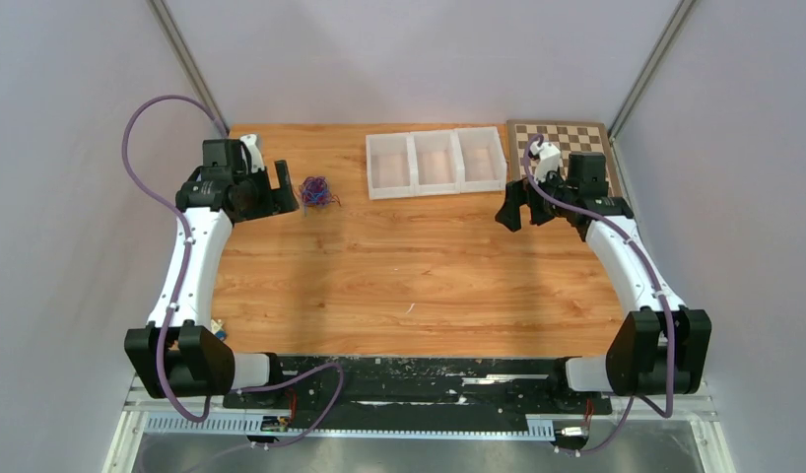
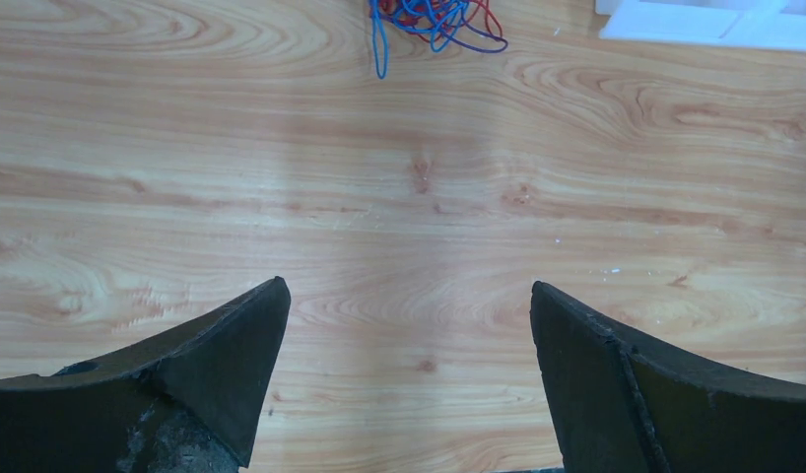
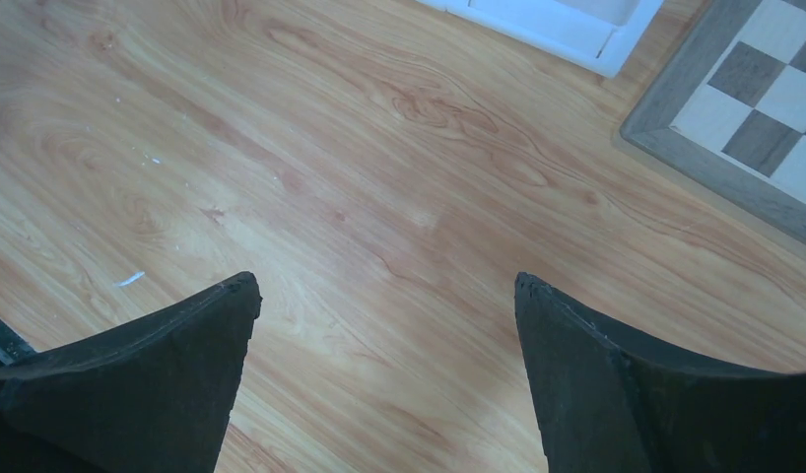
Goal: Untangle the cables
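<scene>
The cables [image 1: 318, 191] lie as one small tangled clump of blue, red and dark thin wires on the wooden table, at the back left. The clump also shows at the top edge of the left wrist view [image 2: 434, 20], partly cut off. My left gripper [image 1: 285, 189] is open and empty, just left of the clump and apart from it; in its wrist view [image 2: 409, 296] only bare wood lies between the jaws. My right gripper [image 1: 514, 209] is open and empty at the back right, over bare wood [image 3: 384, 286], far from the cables.
A white tray with three compartments [image 1: 436, 183] stands at the back centre, its edge showing in the left wrist view [image 2: 709, 25] and the right wrist view [image 3: 567, 30]. A chessboard [image 1: 559, 134] lies at the back right corner, also in the right wrist view [image 3: 744, 128].
</scene>
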Action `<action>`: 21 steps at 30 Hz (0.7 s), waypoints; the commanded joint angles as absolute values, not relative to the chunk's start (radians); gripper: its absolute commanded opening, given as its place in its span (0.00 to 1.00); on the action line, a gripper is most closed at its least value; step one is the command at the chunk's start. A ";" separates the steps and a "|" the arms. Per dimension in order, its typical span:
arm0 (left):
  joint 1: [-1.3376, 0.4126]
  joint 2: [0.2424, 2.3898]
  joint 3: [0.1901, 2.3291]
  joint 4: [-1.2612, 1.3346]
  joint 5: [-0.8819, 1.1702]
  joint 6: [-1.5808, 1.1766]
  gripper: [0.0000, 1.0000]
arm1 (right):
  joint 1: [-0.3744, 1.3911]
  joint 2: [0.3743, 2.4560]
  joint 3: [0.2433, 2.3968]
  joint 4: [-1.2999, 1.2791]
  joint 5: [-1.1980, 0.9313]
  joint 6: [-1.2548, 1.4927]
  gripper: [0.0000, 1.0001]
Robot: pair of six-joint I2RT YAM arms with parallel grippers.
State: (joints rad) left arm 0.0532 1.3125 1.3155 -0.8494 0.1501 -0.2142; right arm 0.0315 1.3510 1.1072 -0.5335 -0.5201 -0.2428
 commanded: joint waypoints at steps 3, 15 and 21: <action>0.058 1.322 1.331 -0.801 0.118 -0.223 1.00 | 0.031 1.396 1.155 -0.496 -0.588 -0.239 1.00; 0.061 1.668 1.541 -0.787 0.263 -0.014 1.00 | 0.031 1.474 1.263 -0.588 -0.572 -0.279 1.00; 0.061 1.857 1.611 -0.732 0.341 -0.036 1.00 | 0.031 1.517 1.331 -0.659 -0.540 -0.296 1.00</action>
State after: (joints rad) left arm 0.0547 1.7645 1.5322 -0.7860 0.2642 -0.0513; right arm 0.0315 1.4994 1.2682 -0.6132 -0.5533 -0.2661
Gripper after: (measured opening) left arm 1.000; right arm 0.998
